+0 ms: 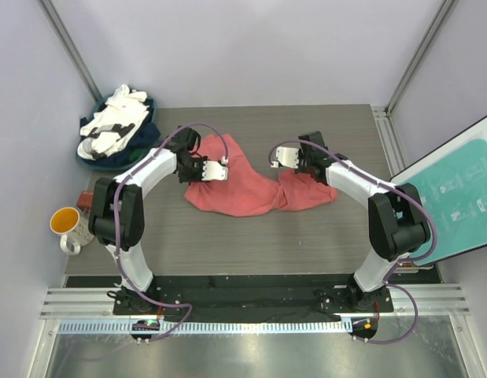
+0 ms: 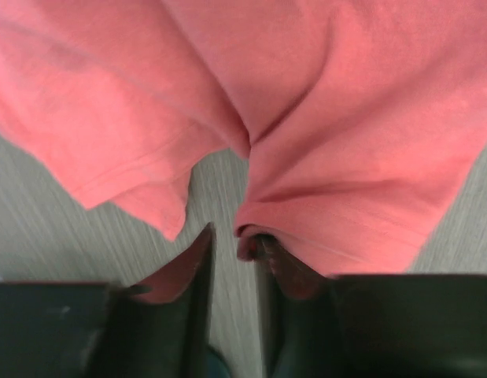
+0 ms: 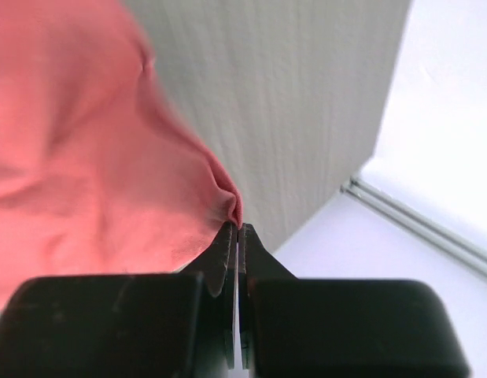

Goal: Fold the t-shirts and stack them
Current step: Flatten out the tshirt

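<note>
At the centre of the frame the coral-red t-shirt [image 1: 235, 193] is lying crumpled on the surface [image 1: 251, 244]. The right pincer [image 1: 282, 157] is clamping its edge tight; the left pincer [image 1: 219, 172] is standing slightly parted, one fingertip touching the hem. The teal board [image 1: 455, 189] at right is showing print too small to read.

T-shirt [image 1: 251, 190] on table [image 1: 267, 236] between left pincer [image 1: 216, 170] and right pincer [image 1: 284, 157]; shirt heap [image 1: 117, 126] far-left, mug [image 1: 64, 224] near-left.

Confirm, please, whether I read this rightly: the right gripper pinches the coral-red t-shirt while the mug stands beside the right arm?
Not quite: the mug stands beside the left arm, as the top view shows. The right gripper does pinch the coral-red t-shirt.
</note>
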`<state>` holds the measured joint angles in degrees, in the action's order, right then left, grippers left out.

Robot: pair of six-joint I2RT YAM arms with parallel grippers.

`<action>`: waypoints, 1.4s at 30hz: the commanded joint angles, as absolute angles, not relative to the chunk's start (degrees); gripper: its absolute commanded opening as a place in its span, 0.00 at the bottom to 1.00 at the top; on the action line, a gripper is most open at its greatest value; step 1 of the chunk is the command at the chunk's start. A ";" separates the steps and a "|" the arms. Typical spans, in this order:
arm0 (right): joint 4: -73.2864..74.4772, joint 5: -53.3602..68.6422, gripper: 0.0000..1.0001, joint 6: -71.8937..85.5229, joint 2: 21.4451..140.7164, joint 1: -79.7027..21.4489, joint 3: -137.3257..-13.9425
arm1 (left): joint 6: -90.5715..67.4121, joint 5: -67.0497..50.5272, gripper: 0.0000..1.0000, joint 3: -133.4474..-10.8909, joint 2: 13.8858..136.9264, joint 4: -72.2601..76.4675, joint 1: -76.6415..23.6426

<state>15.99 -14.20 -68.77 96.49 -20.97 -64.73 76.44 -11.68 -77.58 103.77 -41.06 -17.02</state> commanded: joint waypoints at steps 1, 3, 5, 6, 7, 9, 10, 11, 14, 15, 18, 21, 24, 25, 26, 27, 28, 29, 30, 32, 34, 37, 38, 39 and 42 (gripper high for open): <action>6.25 -20.21 0.01 -69.78 97.91 -20.13 -67.59 | 74.98 -7.48 0.43 -76.20 106.52 -34.82 -17.75; 4.41 -20.83 0.01 -70.40 98.52 -19.95 -67.67 | 72.01 -3.46 0.49 -74.63 106.70 -30.09 -17.67; 3.69 -21.53 0.01 -70.49 98.96 -19.78 -67.68 | 70.58 -0.54 0.52 -71.13 105.39 -19.38 -17.67; 2.73 -21.88 0.01 -70.40 99.14 -19.69 -67.50 | 69.79 2.17 0.52 -69.80 104.95 -15.25 -17.58; 2.55 -22.23 0.01 -70.40 99.40 -19.69 -67.41 | 68.74 5.59 0.52 -68.57 104.25 -6.07 -17.58; 1.59 -22.67 0.01 -70.40 99.58 -19.69 -66.80 | 68.29 8.34 0.47 -64.35 102.67 3.72 -17.67; 1.23 -22.85 0.01 -70.40 99.67 -19.69 -66.71 | 67.86 11.39 0.43 -63.20 102.40 8.39 -17.67; 1.23 -22.76 0.01 -70.40 99.67 -19.69 -66.53 | 68.03 12.12 0.30 -62.24 102.31 13.31 -17.67; 0.35 -22.33 0.01 -70.14 99.93 -19.69 -66.18 | 68.47 16.76 0.09 -62.14 104.06 19.65 -17.84; 0.35 -22.32 0.01 -70.22 100.11 -19.60 -66.36 | 68.64 17.92 0.08 -62.05 104.58 21.08 -17.84; 0.35 -22.76 0.01 -70.31 100.81 -19.69 -66.88 | 69.69 20.56 0.08 -61.88 106.08 25.99 -17.93; 0.35 -22.68 0.01 -70.31 100.81 -19.69 -67.06 | 70.92 21.44 0.35 -61.35 106.26 27.34 -17.93; 0.26 -22.59 0.01 -69.87 100.90 -19.69 -67.06 | 72.59 22.06 0.81 -60.47 106.26 27.60 -17.84; 0.26 -22.67 0.01 -69.70 100.99 -19.69 -66.89 | 73.03 22.50 0.89 -59.77 106.43 29.25 -17.84; 0.35 -22.68 0.01 -69.61 100.81 -19.69 -66.80 | 73.47 22.94 1.00 -59.42 106.70 30.05 -17.84; 0.35 -22.68 0.01 -69.35 100.81 -19.69 -66.62 | 74.17 23.72 1.00 -59.24 106.87 30.49 -17.84; 0.35 -22.68 0.01 -69.35 100.81 -19.77 -66.45 | 74.44 24.25 1.00 -58.98 106.96 32.50 -17.75; 0.35 -22.76 0.01 -69.17 100.64 -19.78 -66.36 | 74.62 24.87 1.00 -59.24 107.40 32.87 -17.67; 0.35 -22.68 0.01 -68.91 100.55 -19.86 -66.10 | 74.62 25.57 1.00 -59.67 107.58 33.13 -17.58; 0.35 -22.85 0.01 -68.91 100.28 -19.78 -65.74 | 74.44 26.81 1.00 -60.29 107.67 36.55 -17.23; 0.26 -23.20 0.01 -68.73 100.11 -19.78 -65.30 | 73.40 26.11 0.99 -60.55 106.62 38.22 -16.18; 0.53 -23.38 0.01 -68.82 99.49 -19.78 -64.69 | 71.11 23.83 1.00 -60.03 102.32 37.97 -14.77; 0.53 -23.29 0.01 -68.82 99.32 -19.78 -64.43 | 68.93 21.03 1.00 -59.77 100.91 36.32 -14.50; 0.53 -23.29 0.01 -68.64 99.32 -19.86 -64.16 | 68.04 19.79 1.00 -59.50 99.42 34.65 -14.33; 0.62 -23.47 0.01 -68.38 99.23 -19.78 -63.81 | 65.57 12.59 0.97 -57.14 92.74 29.73 -14.15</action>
<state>2.57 -22.00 -69.23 101.30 -19.81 -64.23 70.39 20.88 -58.57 102.41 30.17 -14.85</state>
